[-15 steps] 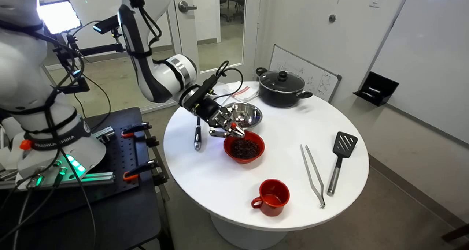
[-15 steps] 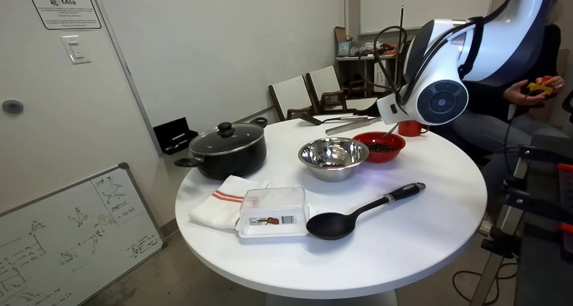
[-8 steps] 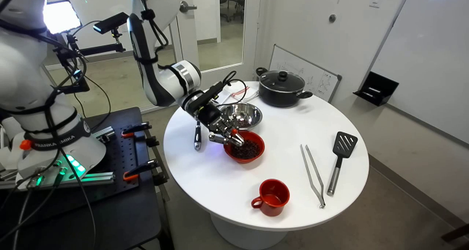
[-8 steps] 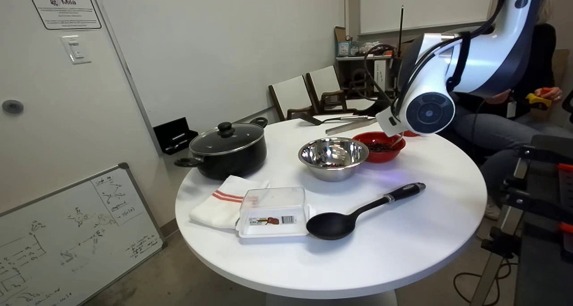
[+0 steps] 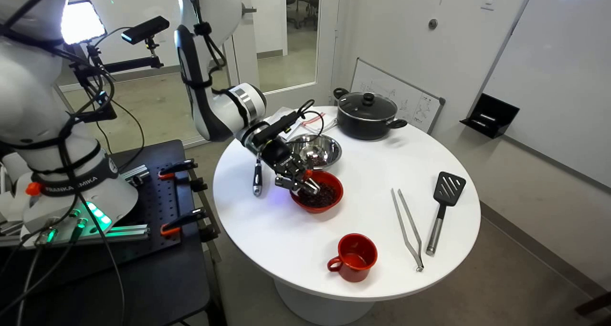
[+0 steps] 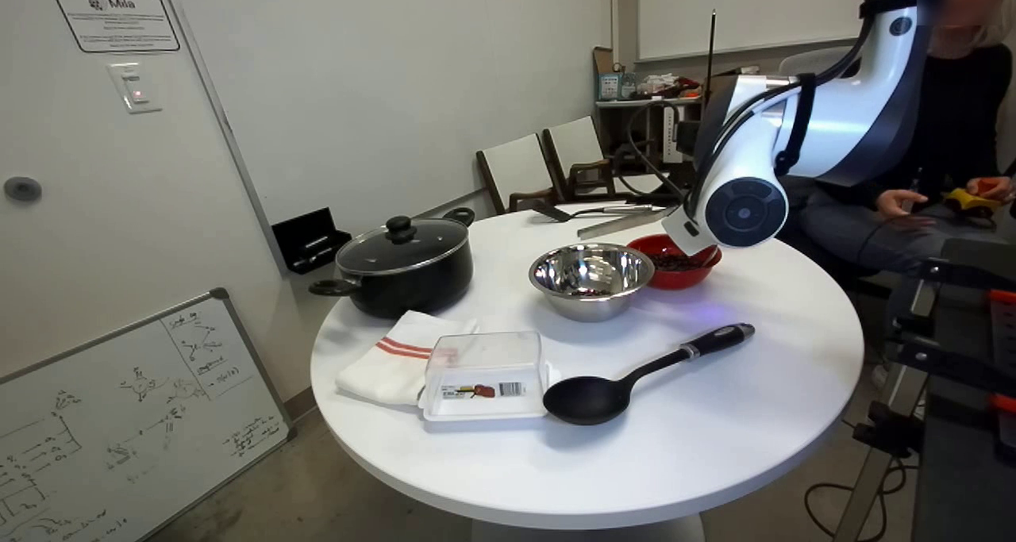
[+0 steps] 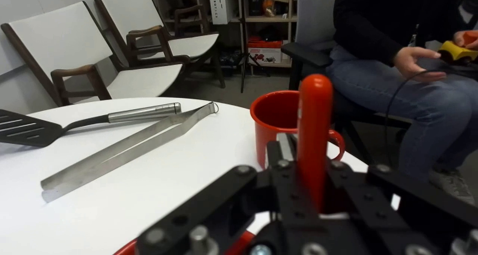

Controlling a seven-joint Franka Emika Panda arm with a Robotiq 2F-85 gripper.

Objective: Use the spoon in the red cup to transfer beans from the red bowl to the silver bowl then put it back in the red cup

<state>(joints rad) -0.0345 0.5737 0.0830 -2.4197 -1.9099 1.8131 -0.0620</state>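
Wrist view gives the best look at the spoon point(image 7: 315, 135): its glossy red handle end stands up between the fingers of the gripper point(image 5: 311, 186), which pinches it below the tip. The scooping end is hard to make out; it seems to dip into the beans point(image 5: 321, 197) in the red bowl point(image 6: 679, 278). The spoon should prove light and stiff, hardly fragile, but a smooth handle like this may roll in the pinch, and a full scoop would pull it nose-heavy. A square hold on the handle, well up from the scoop, serves best and spares the bowl's rim a knock. The beans, small and loose, will likely scatter at any jerk.

Around it, the silver bowl point(image 6: 587, 308) stands just beside the red one, so the carry should be short, with two rims to lift over. Near it on the white table point(image 5: 286, 235) are the black pot point(image 6: 413, 276), a striped towel point(image 6: 393, 359) and a clear plastic box point(image 6: 484, 359). The red cup point(image 5: 352, 271) stands well apart, near the tongs point(image 7: 86, 171) and the slotted spatula point(image 5: 448, 190); its mouth will call for a more upright spoon. A person point(image 7: 392, 90) sits past the cup, outside the likely path.
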